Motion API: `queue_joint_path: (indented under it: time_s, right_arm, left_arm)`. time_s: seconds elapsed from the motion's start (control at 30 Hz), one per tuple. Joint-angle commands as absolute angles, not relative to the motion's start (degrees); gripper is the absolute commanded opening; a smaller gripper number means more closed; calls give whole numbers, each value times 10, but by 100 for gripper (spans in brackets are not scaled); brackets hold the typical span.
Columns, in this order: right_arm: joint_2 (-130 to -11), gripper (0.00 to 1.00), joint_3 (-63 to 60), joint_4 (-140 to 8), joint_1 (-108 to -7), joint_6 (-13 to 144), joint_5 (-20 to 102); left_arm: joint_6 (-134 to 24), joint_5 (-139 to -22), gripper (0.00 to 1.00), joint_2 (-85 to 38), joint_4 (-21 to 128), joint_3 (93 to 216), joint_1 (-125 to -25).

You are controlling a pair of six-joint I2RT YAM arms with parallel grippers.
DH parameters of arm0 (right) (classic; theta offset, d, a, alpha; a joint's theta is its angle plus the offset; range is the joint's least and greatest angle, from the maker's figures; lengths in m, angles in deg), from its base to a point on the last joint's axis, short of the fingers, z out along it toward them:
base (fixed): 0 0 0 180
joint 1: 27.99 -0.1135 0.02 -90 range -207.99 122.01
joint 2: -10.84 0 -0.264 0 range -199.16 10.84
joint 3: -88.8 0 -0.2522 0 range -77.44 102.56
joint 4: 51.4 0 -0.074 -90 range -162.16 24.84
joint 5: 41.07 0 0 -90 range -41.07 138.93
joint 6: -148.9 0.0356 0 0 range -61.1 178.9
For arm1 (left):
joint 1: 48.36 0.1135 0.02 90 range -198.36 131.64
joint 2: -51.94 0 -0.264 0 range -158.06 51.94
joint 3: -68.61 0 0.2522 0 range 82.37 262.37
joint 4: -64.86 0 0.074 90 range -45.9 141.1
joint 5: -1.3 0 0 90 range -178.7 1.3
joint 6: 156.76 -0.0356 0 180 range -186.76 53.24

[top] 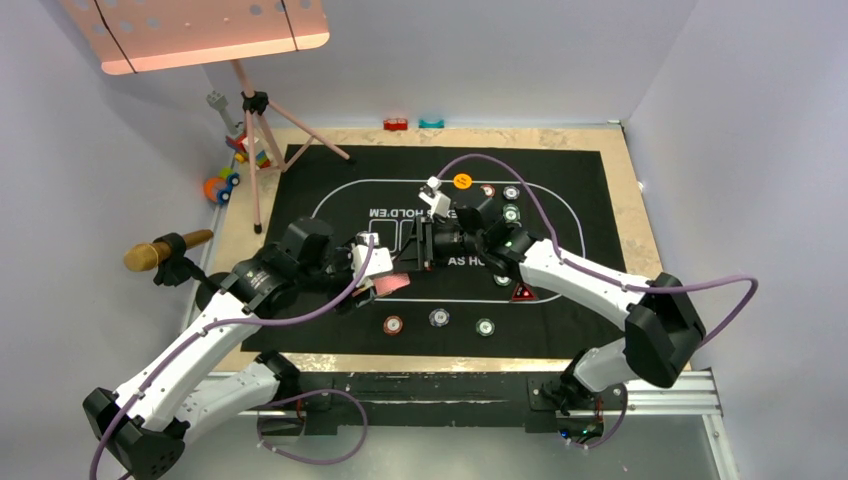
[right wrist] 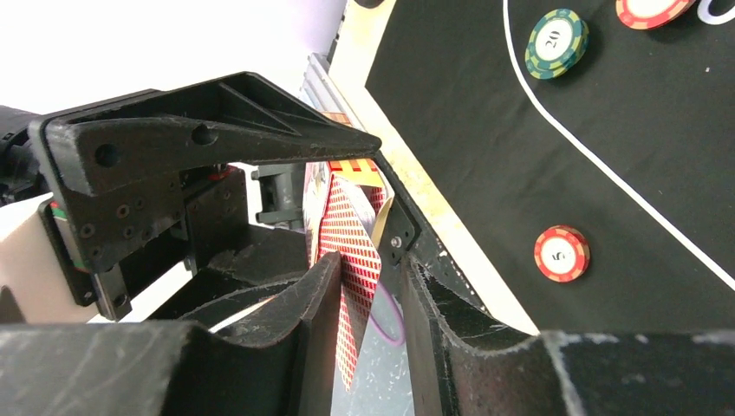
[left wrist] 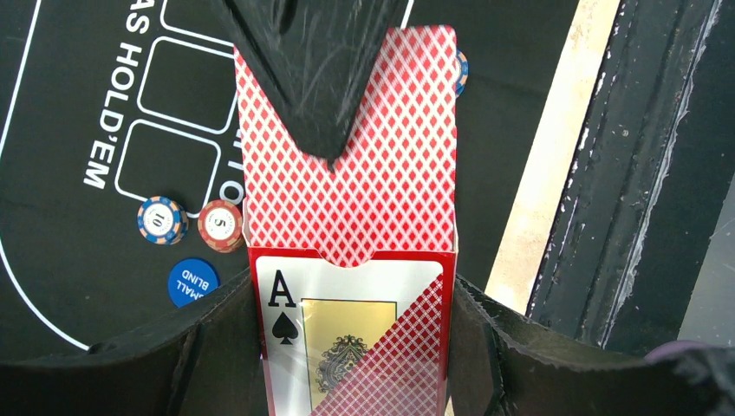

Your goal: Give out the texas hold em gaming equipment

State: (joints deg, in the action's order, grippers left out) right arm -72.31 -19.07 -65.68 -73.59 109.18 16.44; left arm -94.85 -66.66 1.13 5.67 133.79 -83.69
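Observation:
My left gripper [left wrist: 351,347] is shut on a red card box [left wrist: 351,329] with an ace of spades on its front, held above the black mat [top: 590,180]. A red-backed playing card [left wrist: 347,173] sticks out of the box's open top. My right gripper [right wrist: 368,295] straddles that card [right wrist: 351,260], jaws narrow. The card lies against one finger with a gap to the other. Red [top: 393,324], grey [top: 438,317] and green [top: 485,326] poker chips lie near the front. The triangular marker [top: 522,293] lies on the right and the orange button at the back middle of the mat. A blue button [left wrist: 191,282] lies by two chips [left wrist: 220,225].
A pink perforated stand top [top: 190,30] on a tripod [top: 260,110] stands at the back left, with colourful toy pieces [top: 235,150] and a microphone [top: 165,250] beside the mat. Small red [top: 395,124] and teal [top: 431,124] blocks sit at the back edge.

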Motion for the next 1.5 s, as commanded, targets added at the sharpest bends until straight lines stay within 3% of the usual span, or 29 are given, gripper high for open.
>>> queue_joint_path:
  time_s: [0.0,0.2,0.57,0.83,1.1,1.47]
  right_arm:
    - [-693,33,-196,-691,-722,1066,171]
    - [-678,25,-195,-711,-707,1056,172]
    - [-652,0,-164,-754,-657,1031,152]
    - [-687,0,-127,-747,-593,1014,136]
    - [-875,0,-14,-655,-602,1041,113]
    - [-1203,0,358,-686,-697,1061,122]
  left_arm:
    - [-939,-658,0,21,97,1359,-838]
    - [-939,-661,0,25,94,1354,-838]
    - [-940,-682,0,20,58,1356,-838]
    - [-929,-707,0,-12,-38,1418,-837]
    - [-922,-671,0,-31,-157,1501,-837]
    - [-909,-623,0,-16,-164,1530,-830]
